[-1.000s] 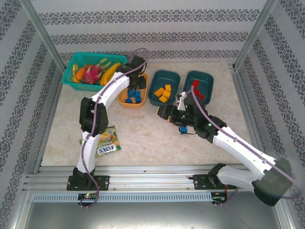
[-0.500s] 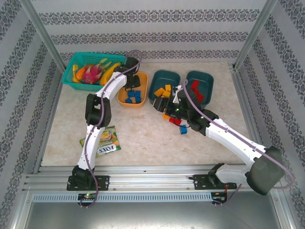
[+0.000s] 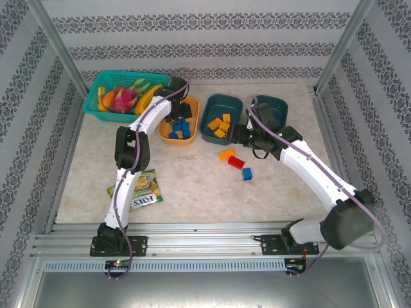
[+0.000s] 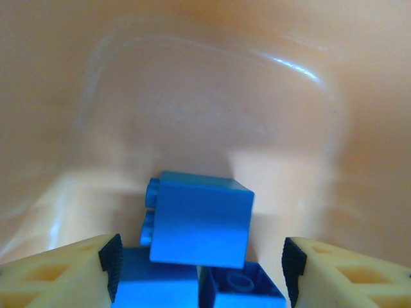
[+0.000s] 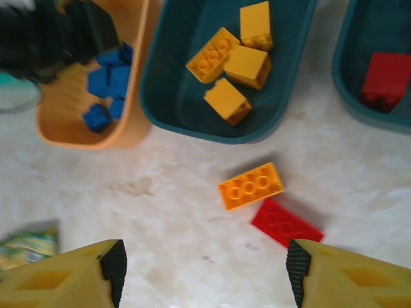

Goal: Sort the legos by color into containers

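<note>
My left gripper [image 3: 182, 115] is down inside the orange container [image 3: 168, 133], open. A blue lego [image 4: 199, 221] lies on other blue legos [image 4: 241, 289] between its pads [image 4: 110, 263], with a gap on each side. My right gripper [image 5: 202, 273] hangs open above the table with nothing in it, near the teal containers [image 3: 252, 133]. Ahead of it an orange lego [image 5: 252, 186] and a red lego [image 5: 286, 222] lie on the table, and a blue lego [image 3: 246, 174] lies nearby. The middle teal container [image 5: 173, 83] holds orange-yellow legos [image 5: 231, 61]. The right teal container [image 5: 350, 96] holds a red lego [image 5: 387, 78], partly hidden by my right arm in the top view.
A teal mesh basket [image 3: 96, 110] of fruit stands at the back left beside the orange container. A green snack packet [image 3: 142, 192] lies near the left arm's base. Metal frame posts [image 3: 58, 48] and patterned walls enclose the table.
The left gripper has opened in the orange container and the blue lego lies loose between its jaws. The right gripper has drawn away from the loose legos, moved back toward the teal containers and opened wider.
</note>
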`<action>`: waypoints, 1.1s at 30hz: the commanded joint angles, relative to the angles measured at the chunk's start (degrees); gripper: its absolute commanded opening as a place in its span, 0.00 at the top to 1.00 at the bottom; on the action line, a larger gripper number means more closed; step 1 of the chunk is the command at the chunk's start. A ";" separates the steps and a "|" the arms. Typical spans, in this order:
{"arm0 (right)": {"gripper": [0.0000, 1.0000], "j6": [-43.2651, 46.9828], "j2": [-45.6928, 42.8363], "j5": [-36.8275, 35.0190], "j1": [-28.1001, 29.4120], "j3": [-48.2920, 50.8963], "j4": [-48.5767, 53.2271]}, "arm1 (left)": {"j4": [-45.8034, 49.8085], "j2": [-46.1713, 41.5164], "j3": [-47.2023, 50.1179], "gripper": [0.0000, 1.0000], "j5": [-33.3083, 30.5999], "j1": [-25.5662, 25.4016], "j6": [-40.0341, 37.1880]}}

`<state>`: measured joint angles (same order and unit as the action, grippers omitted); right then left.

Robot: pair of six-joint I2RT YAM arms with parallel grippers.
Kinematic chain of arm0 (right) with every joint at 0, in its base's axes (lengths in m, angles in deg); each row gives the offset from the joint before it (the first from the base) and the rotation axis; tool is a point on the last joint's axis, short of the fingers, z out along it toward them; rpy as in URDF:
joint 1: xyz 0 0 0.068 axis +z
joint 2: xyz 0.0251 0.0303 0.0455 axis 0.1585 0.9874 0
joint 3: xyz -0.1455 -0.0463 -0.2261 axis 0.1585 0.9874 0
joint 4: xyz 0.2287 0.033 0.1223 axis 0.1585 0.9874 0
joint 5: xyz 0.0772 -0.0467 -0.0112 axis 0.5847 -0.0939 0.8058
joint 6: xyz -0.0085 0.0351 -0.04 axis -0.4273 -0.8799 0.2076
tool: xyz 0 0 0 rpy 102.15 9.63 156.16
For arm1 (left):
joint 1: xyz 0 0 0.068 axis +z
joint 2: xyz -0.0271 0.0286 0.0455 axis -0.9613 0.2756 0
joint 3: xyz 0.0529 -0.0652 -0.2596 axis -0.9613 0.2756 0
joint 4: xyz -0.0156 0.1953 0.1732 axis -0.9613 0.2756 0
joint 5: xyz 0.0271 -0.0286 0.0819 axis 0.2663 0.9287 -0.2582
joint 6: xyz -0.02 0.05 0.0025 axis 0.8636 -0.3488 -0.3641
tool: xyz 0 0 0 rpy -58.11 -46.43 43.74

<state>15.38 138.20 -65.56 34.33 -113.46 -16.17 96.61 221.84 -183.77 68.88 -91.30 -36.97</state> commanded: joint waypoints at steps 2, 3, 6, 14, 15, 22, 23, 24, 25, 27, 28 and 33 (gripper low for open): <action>0.29 19.02 6.46 1.37 -1.73 -2.57 11.06 | 2.90 -11.47 0.99 0.30 1.83 -1.00 2.29; 0.29 21.90 8.35 1.41 -1.75 -3.03 12.34 | 2.06 -14.35 3.59 0.30 2.35 -1.15 3.13; 0.27 27.87 12.84 1.41 -1.28 -4.04 14.72 | -2.65 -24.24 14.46 0.28 4.81 -1.91 5.92; 0.22 32.95 22.96 -2.30 0.95 -7.33 17.46 | -17.57 -52.11 51.50 0.21 12.83 -5.64 12.41; 0.22 33.21 24.30 -3.66 1.30 -7.98 17.56 | -18.99 -55.57 56.22 0.21 13.42 -6.38 13.27; 0.28 34.02 31.74 -7.13 1.68 -11.00 16.21 | -23.37 -74.28 79.39 0.20 14.54 -11.93 20.70; 0.29 34.15 32.55 -7.32 1.73 -11.45 16.01 | -23.30 -75.51 81.21 0.20 15.00 -12.38 21.76; 0.30 34.18 33.37 -7.66 1.84 -11.76 15.87 | -23.29 -77.11 82.93 0.20 15.30 -12.86 22.62; 0.31 34.28 34.13 -7.70 1.86 -11.95 15.55 | -23.23 -78.59 84.37 0.20 15.06 -13.53 23.01; 0.36 34.11 35.48 -7.57 1.97 -12.30 15.42 | -22.63 -81.45 86.36 0.20 14.22 -14.23 23.67; 0.39 34.02 36.03 -7.24 1.95 -12.30 15.28 | -22.36 -82.74 87.06 0.20 13.88 -14.36 23.85; 0.53 33.91 36.29 -6.31 2.69 -10.76 14.04 | -19.05 -85.83 87.54 0.20 12.35 -14.34 23.25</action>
<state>48.89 173.46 -71.61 36.17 -124.54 -2.18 77.09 137.27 -96.49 82.47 -105.07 -14.93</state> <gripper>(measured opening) 0.484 0.797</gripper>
